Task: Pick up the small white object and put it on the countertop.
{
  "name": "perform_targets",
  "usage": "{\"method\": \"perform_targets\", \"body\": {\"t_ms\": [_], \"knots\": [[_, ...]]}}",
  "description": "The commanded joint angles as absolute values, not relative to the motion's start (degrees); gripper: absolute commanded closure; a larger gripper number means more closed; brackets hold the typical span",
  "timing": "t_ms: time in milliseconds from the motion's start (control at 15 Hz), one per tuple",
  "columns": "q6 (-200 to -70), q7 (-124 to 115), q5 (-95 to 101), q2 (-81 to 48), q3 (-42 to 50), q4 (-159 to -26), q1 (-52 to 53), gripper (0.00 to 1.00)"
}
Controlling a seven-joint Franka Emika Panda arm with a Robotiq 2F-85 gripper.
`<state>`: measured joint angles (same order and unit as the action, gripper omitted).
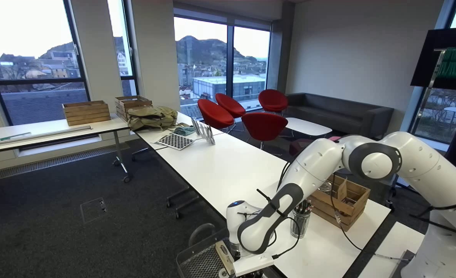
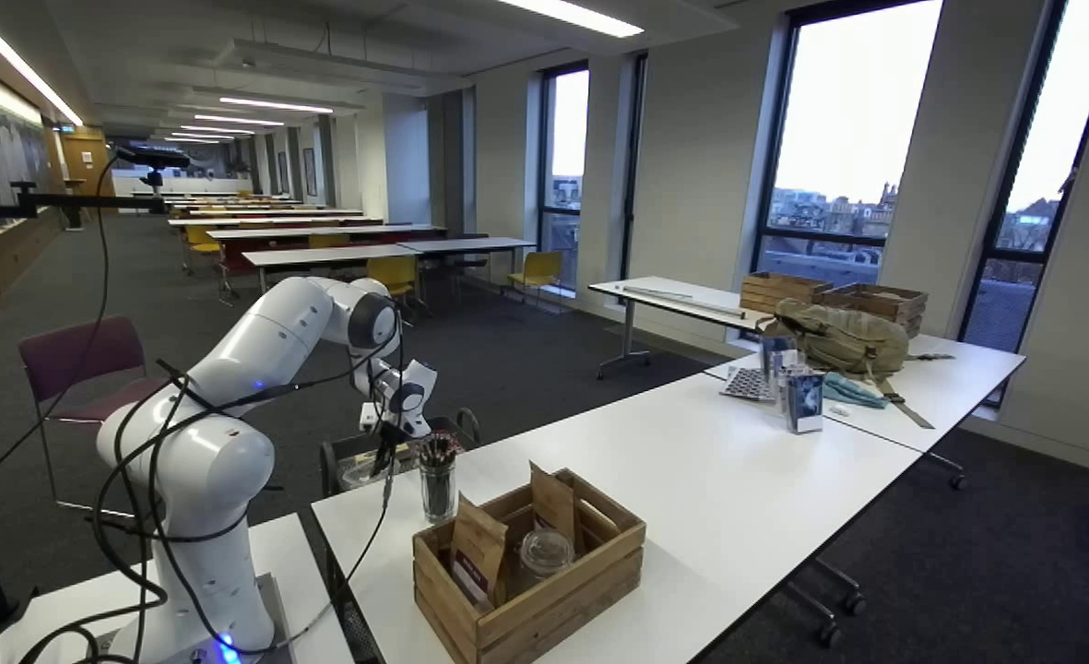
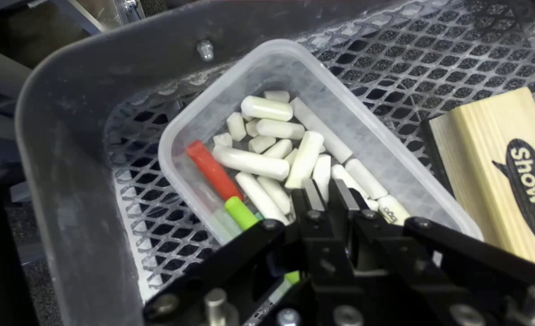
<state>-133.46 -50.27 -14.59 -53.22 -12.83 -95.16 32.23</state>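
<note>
Grasp step, likely. Wrist view: white chalk pieces (image 3: 304,158) in tub (image 3: 281,46), most at 11 o'clock off my jaws; jaws nearly together, can't tell if I hold one. Next: confirm grip, lift, carry to tabletop (image 2: 673,470), 3 o'clock in an exterior view.

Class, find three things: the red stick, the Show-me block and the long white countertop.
Red stick (image 3: 215,172), wrist view: middle of its length.
Show-me block (image 3: 498,191), wrist view: its bare pale wood.
Long white countertop (image 1: 235,170), in an exterior view: bare stretch of its top.
</note>
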Motion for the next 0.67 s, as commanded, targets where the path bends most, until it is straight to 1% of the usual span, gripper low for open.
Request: {"method": "perform_targets", "body": {"t_ms": [0, 600], "knots": [[-134.5, -52.0, -14.6, -50.8, -12.3, -96.9, 32.8, 0.98], [-132.4, -56.4, -12.3, -46.2, -10.6, -98.5, 33.8, 0.98]]}}
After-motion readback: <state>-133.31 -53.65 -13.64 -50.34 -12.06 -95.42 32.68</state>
